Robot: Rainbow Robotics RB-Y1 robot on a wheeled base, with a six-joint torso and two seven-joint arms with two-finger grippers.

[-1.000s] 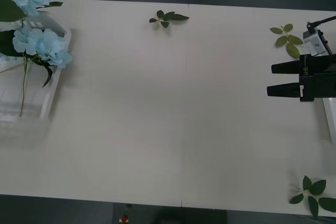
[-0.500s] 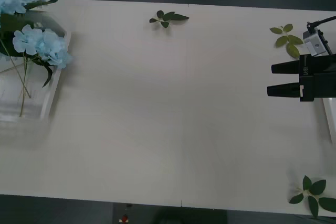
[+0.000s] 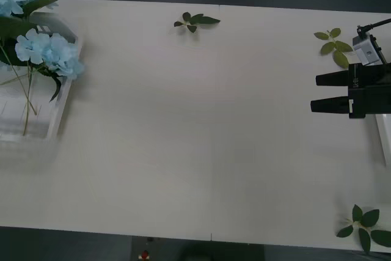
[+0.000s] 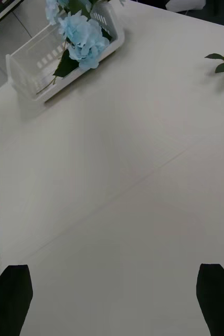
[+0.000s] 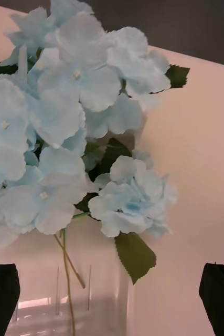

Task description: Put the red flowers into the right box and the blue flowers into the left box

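Note:
Pale blue flowers (image 3: 49, 53) lie in the white left box (image 3: 61, 107) at the table's far left, their heads over its far end and their thin stems along it. In the left wrist view the blue flowers (image 5: 75, 121) lie in the box (image 5: 98, 310), and my left gripper (image 5: 112, 275) is open just above them with nothing held. My right gripper (image 3: 314, 93) hovers open over the table's right side, its black fingers (image 4: 11, 286) wide apart. Beside it shows the white edge of the right box (image 3: 383, 139). The red flowers are out of view.
Loose green leaf sprigs lie at the far middle (image 3: 195, 21), the far right (image 3: 333, 44) and the near right corner (image 3: 365, 224). From the right wrist, the left box (image 4: 38, 79) stands far across the bare table (image 4: 122, 199).
At the far left a second thin stem has settled into the left box, and the upper blue cluster has shifted slightly. The right gripper has not moved.

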